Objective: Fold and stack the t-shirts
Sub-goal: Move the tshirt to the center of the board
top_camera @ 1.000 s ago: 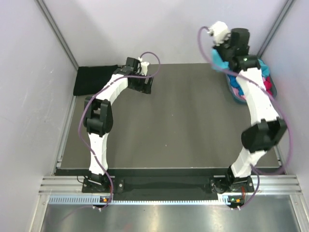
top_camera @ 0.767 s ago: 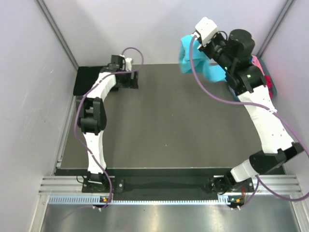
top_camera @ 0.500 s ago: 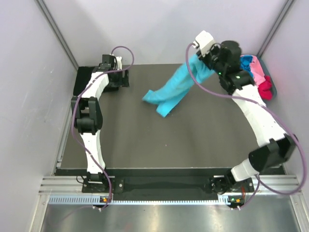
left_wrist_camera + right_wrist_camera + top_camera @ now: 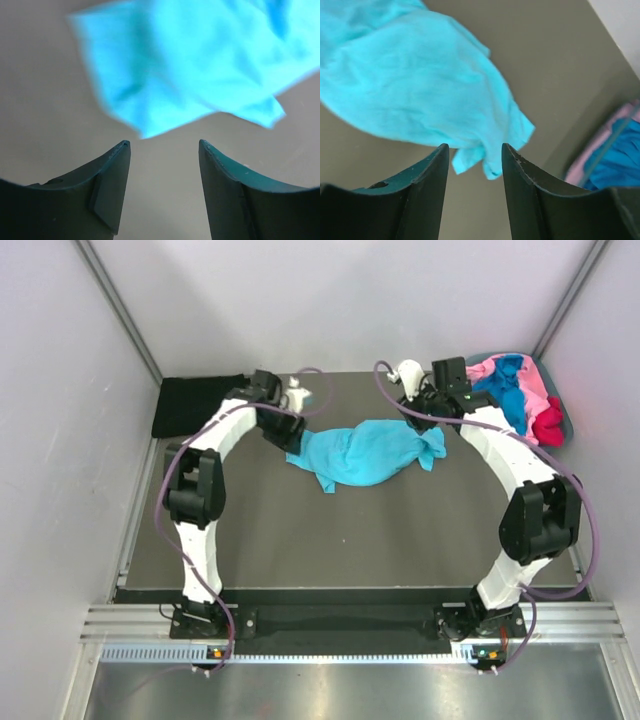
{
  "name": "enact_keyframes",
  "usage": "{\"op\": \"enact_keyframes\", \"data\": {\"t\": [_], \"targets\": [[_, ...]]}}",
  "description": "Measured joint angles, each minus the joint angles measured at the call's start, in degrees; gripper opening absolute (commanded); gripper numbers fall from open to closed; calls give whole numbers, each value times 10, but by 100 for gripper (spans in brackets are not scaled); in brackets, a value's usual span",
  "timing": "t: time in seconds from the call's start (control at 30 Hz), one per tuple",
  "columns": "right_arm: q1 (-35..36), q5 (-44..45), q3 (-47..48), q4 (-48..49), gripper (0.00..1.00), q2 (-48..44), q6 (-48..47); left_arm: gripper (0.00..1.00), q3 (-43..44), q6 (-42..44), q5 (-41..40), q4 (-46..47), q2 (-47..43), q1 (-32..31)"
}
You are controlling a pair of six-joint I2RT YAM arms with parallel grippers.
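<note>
One light turquoise t-shirt (image 4: 365, 453) lies crumpled on the worktop (image 4: 350, 530) between the left jaws and right jaws, both parted and empty, cloth just ahead of their tips. It looks limp and light, best pinched at a corner. Farther off: one black t-shirt (image 4: 195, 405); one pink t-shirt (image 4: 485, 370), one royal blue t-shirt (image 4: 512, 390) and one red t-shirt (image 4: 548, 425), heaped.

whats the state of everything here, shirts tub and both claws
turquoise t-shirt: crumpled, unfolded, lying on the table
black t-shirt: folded flat, far left corner
tub: holds loose pink, blue, red shirts
left claw: open, empty, at shirt's left end
right claw: open, empty, at shirt's right end
</note>
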Motion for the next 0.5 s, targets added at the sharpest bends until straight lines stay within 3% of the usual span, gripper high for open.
{"op": "enact_keyframes", "data": {"t": [0.13, 0.4, 0.5], "targets": [[12, -48, -24, -17, 47, -13, -10, 63, -26, 37, 15, -26, 7, -40], [25, -75, -56, -45, 47, -14, -17, 63, -20, 49, 5, -26, 45, -25], [26, -76, -56, -45, 47, -14, -17, 54, -19, 51, -5, -21, 55, -22]]}}
